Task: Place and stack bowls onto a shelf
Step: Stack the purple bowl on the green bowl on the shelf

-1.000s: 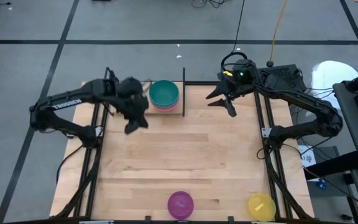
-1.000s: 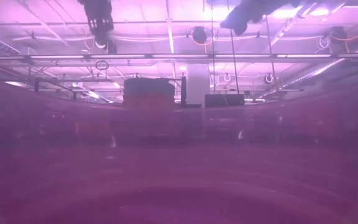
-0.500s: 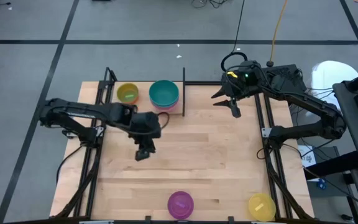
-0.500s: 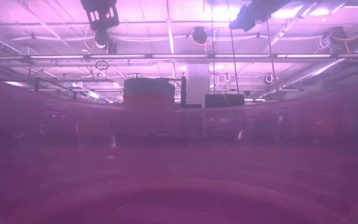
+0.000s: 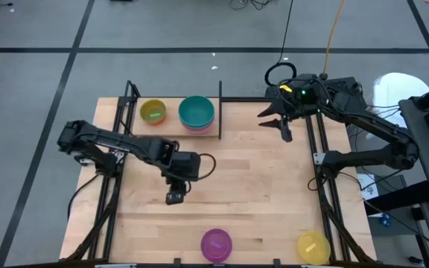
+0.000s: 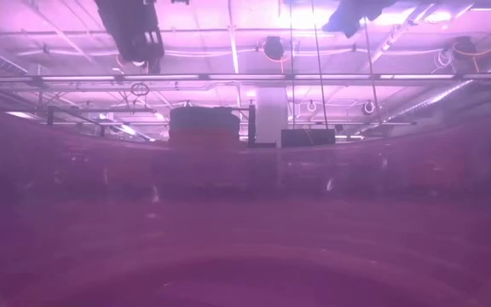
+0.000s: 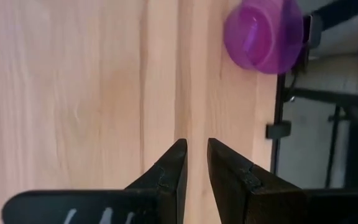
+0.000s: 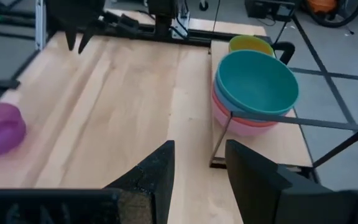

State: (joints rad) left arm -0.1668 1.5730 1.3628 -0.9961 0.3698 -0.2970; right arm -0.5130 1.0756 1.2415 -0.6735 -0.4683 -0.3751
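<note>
My left gripper (image 5: 174, 195) hangs over the middle of the table, pointing steeply down. Its fingers (image 7: 192, 155) stand a narrow gap apart with only bare wood between them. A purple bowl (image 5: 216, 244) rests on its base at the near edge, ahead of this gripper (image 7: 264, 34). A yellow bowl (image 5: 313, 247) stands at the near right corner. On the shelf (image 5: 171, 129) at the far left sit a yellowish bowl (image 5: 153, 112) and a teal bowl nested on a pink one (image 5: 196, 112). My right gripper (image 8: 199, 162) waits open and raised at the far right (image 5: 278, 123).
Thin black rods frame the shelf; one post (image 5: 220, 112) stands at its right end beside the teal bowl. Black rails (image 5: 322, 186) run along both table sides. Bare wood lies between the shelf and the near bowls. A purple haze fills most of the low view.
My left gripper has swung away from the shelf toward the table's middle and near edge, sinking and tipping further down; its finger gap looks unchanged. The yellowish bowl it had covered now shows on the shelf. My right gripper has edged slightly toward the right edge.
</note>
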